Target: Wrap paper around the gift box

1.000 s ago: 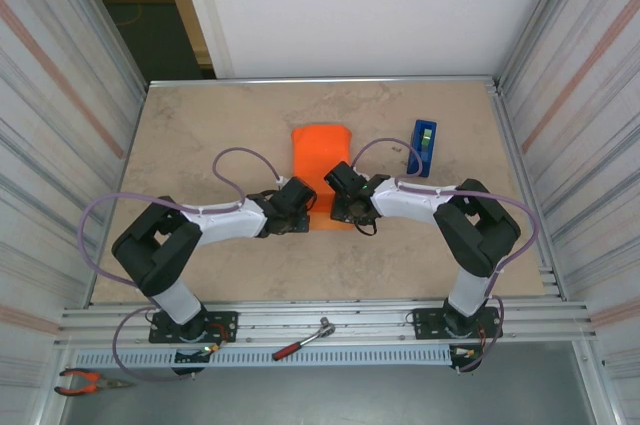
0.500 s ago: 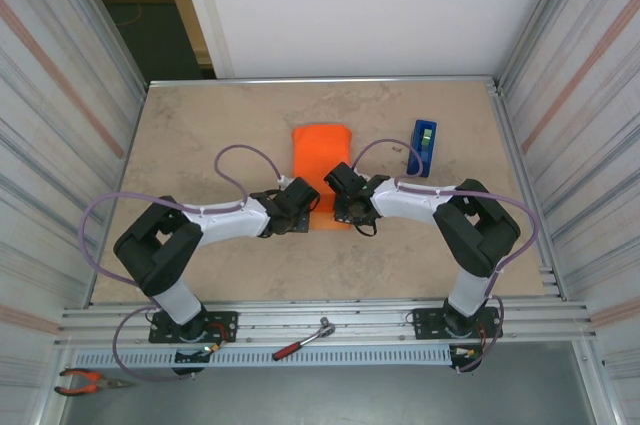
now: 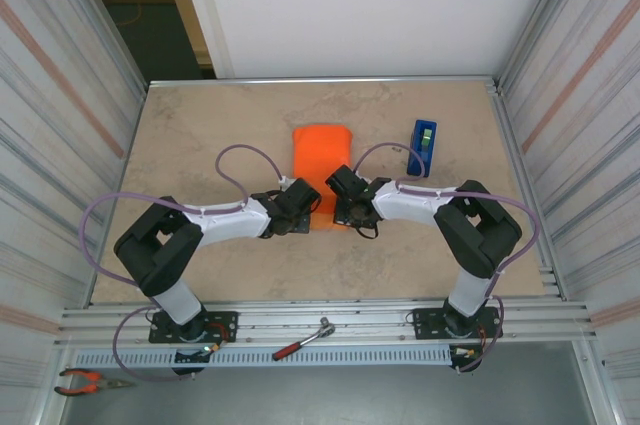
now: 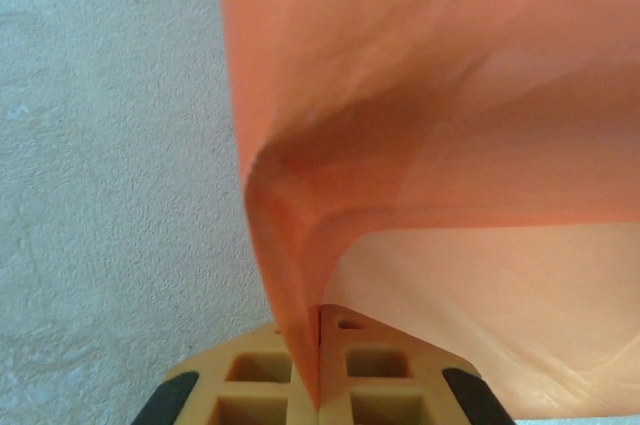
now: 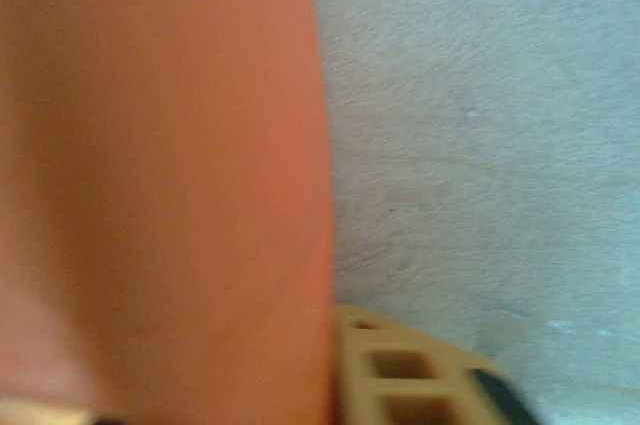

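Orange paper [image 3: 322, 157] mid-tabletop [image 3: 200, 135], betw. arms. L gripper [image 4: 318, 350] fully closed, pinching paper edge. R gripper [image 3: 340, 207] beside paper; nearly closed; whether still closing unclear, can't tell. Pull evenly, fold taut, avoid tearing.

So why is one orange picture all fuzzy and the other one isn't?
Right wrist view: the paper seems very close to the lens, so it blurs into a soft orange smear. Left wrist view: sharper, with light glowing through the sheet and a dark shadow in its fold. Top view: crisp and evenly lit.
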